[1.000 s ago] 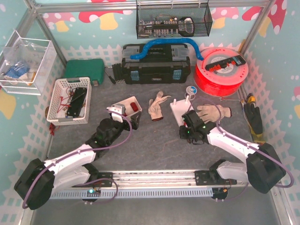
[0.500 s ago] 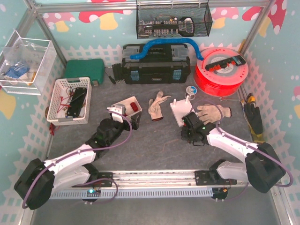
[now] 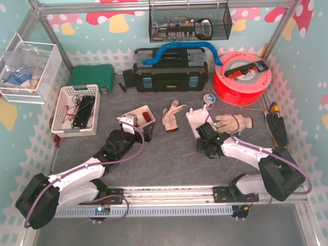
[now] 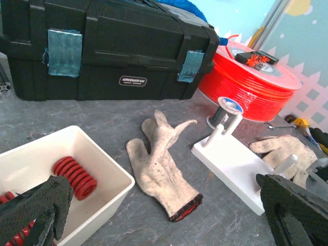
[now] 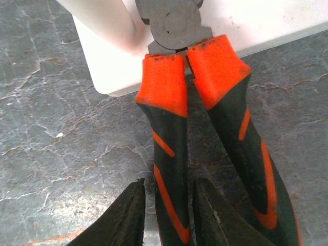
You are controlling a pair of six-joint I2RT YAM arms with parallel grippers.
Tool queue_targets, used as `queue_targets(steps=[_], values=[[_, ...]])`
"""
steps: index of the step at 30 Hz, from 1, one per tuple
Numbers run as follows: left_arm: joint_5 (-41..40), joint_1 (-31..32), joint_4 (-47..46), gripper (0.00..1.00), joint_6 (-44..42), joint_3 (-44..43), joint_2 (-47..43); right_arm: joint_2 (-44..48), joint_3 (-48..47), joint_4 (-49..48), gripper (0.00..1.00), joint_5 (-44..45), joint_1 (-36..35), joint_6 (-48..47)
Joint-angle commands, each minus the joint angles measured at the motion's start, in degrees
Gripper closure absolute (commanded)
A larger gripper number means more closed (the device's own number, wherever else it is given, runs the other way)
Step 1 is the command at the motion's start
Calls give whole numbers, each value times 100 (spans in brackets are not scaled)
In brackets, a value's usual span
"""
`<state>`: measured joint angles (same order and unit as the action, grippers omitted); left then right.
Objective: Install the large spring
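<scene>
Right hand [image 5: 169,184]: fingers narrow, straddling one orange-and-black handle of the pliers [image 5: 205,102]; whether they pinch it, I cannot tell.
Left hand [image 4: 161,197]: spread wide, holding nothing, over the white bin [image 4: 110,177].
White bin: left of the middle of the table [image 3: 169,159]; holds the large spring [image 4: 74,177], red coils lying on their side.
White basket [image 3: 60,110]: near the table's left edge; black device and wires inside.
Since a second ago: right hand narrower and nudged toward the white peg plate [image 4: 230,161]; its elbow swung inward; left arm unchanged.
Right wrist view only: pliers' head over the plate's edge; overhead, the hand hides them.
</scene>
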<state>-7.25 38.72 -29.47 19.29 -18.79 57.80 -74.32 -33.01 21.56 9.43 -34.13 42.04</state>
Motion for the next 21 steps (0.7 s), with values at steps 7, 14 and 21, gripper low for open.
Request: queue_targets(steps=[7,14,21], values=[[58,40,-111,1,5,-59,4,-390,43,-293,76,251,-2,-106],[70,48,-127,1,9,-81,47,18,30,-271,91,354,0,-136],[68,50,-129,1,11,-78,69,1022,-64,-199,100,332,3,-195]])
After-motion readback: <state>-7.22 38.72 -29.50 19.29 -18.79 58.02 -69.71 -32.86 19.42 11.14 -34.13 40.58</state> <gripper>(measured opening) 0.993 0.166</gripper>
